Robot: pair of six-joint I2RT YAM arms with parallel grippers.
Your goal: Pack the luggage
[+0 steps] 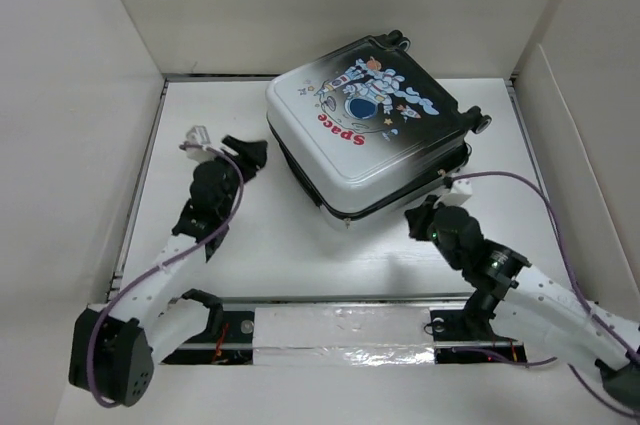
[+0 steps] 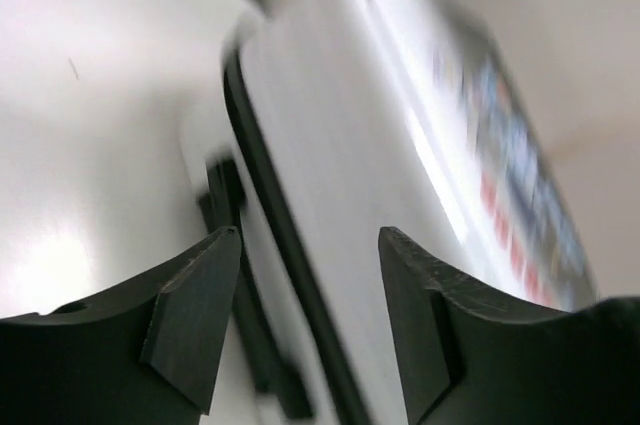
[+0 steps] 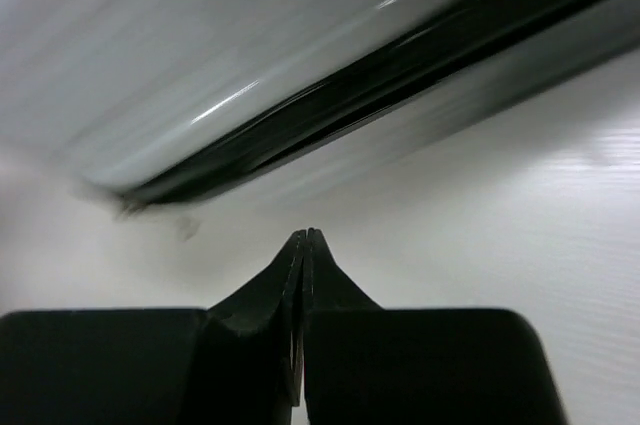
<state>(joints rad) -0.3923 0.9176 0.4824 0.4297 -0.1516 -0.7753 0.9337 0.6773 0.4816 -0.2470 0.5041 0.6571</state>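
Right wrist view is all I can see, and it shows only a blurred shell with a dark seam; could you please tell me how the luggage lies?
Observer: The luggage lies flat on the table with the astronaut print facing up.
Operator: Thank you. Where is the left tool, please?
Observer: The left tool is beside the luggage's left corner, jaws open and holding nothing.
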